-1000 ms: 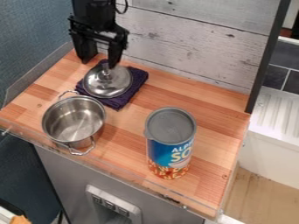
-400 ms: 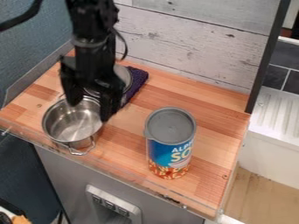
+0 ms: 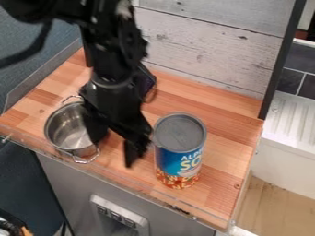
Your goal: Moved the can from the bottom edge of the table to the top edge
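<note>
1. Can [image 3: 178,159] stands upright near the table's [image 3: 212,209] bottom edge, right of centre in the view, just where it stands in both earlier frames.
2. Gripper [image 3: 113,152] hangs between can and pot, its two fingers spread apart with wood showing between them; it has swung across from the lid at the back, past the pot, to the can's left.
3. Pot [image 3: 64,126] keeps its place at the left, now partly behind the gripper.
4. Purple cloth [image 3: 146,79] lies at the back, largely behind the arm.
</note>
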Robot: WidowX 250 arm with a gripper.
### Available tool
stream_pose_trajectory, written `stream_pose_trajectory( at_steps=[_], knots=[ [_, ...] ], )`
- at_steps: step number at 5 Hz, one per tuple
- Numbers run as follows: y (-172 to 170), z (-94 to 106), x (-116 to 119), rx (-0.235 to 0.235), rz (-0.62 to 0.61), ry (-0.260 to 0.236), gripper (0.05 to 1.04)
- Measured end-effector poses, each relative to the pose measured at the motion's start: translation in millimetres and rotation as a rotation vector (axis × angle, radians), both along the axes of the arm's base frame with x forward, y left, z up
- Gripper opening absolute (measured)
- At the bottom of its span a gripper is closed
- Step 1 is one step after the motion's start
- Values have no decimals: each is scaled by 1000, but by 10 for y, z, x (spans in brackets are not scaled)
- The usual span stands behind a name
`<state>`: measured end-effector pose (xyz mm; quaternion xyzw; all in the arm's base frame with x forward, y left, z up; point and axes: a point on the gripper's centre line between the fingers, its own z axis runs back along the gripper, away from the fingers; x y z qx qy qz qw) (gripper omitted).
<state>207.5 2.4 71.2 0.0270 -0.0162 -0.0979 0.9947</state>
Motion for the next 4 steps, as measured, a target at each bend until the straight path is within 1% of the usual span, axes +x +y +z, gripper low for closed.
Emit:
stream_pose_trajectory(
  at_steps=[1,2,3,4],
  knots=[
    [-284,-34,-95,-4,-55,2,1001],
    [-433,-24,-75,15,-43,-17,1001],
    [-504,-92,147,59,74,-10,1001],
    [-413,-176,495,61,201,3,1001]
  ],
)
